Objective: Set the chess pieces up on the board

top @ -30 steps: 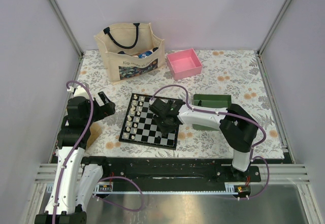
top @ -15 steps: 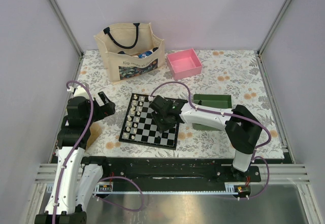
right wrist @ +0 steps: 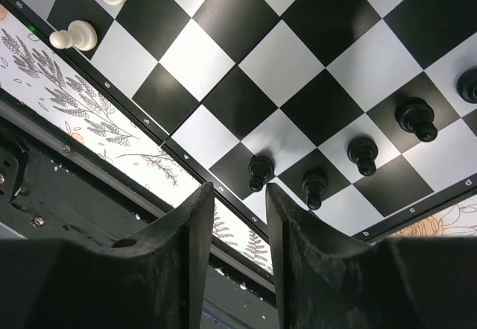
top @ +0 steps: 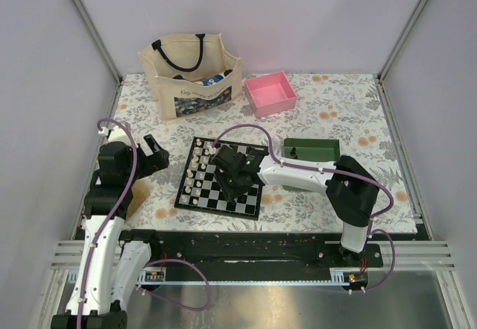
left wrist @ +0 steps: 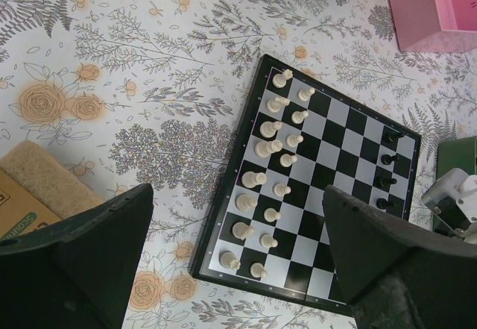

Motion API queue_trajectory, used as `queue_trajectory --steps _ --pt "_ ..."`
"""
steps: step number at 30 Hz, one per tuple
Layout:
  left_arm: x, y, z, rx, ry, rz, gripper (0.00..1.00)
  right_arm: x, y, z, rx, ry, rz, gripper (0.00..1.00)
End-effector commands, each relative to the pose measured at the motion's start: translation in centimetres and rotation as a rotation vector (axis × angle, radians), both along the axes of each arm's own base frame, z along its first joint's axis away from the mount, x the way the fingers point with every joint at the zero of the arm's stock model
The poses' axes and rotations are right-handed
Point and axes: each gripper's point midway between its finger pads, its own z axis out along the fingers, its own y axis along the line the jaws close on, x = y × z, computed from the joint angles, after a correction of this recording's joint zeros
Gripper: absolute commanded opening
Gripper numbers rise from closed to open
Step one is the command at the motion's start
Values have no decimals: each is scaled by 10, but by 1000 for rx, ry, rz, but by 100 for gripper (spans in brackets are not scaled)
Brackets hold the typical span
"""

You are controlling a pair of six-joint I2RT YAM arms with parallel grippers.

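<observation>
Right end effector (right wrist: pixel 237 204) low over the board (right wrist: pixel 246 60) — blunt black fingers a little apart, gripping nothing.

The board, glossy black and white checks inside a thin black rim, lies flat on the flower-printed desk (top: pixel 335 105) in front of the arms. Small round-headed black chess pieces (right wrist: pixel 363 154) stand upright in a line just inside one rim; cream-white chessmen (left wrist: pixel 272 150) fill two rows along the opposite side. The left end effector (top: pixel 154 152) hangs off the board's left edge, its wedge-shaped matte fingers spread wide and empty — well apart from any piece. A green rectangular tray (top: pixel 309 150) sits just beside the board's right rim.
</observation>
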Motion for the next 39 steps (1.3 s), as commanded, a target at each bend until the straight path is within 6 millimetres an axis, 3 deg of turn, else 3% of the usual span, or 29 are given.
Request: queue_trajectory --steps 1,13,26,33,39 --pt "6 -1 9 -13 -51 -4 99 2 16 7 36 -5 -5 43" --pt "6 -2 9 -16 -51 -4 99 4 9 -6 -19 -14 -15 42" --pt "7 -3 9 -19 -49 -10 99 7 7 -8 -53 -26 -7 27" --pt "6 -3 9 -18 -50 -11 99 7 6 -9 -58 -21 -3 39" --pt "6 -3 9 -20 -51 -11 99 7 6 -11 -61 -17 -3 40"
